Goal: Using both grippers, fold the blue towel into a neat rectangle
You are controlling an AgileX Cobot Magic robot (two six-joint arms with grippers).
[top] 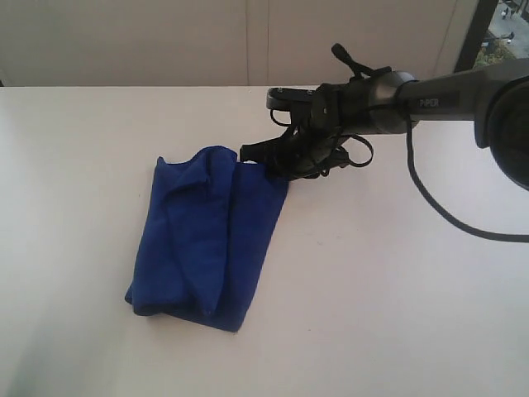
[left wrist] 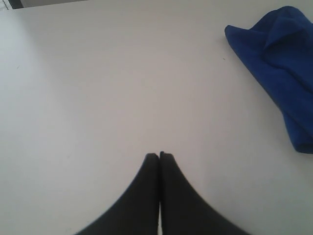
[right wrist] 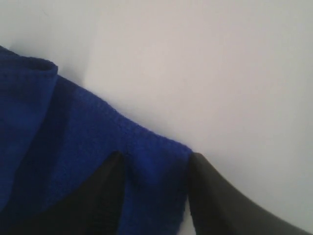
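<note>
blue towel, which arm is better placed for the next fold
Right, probably: the right gripper stands open around the towel corner; the left gripper is shut over the table, apart from it.

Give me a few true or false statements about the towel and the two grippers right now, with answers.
1. The left gripper is shut. True.
2. The left gripper holds the towel. False: it is over bare table, apart from the towel.
3. The right gripper has its jaws apart, with a towel corner between them. True.
4. The towel lies flat in a neat rectangle. False: it is bunched, with raised folds.
</note>
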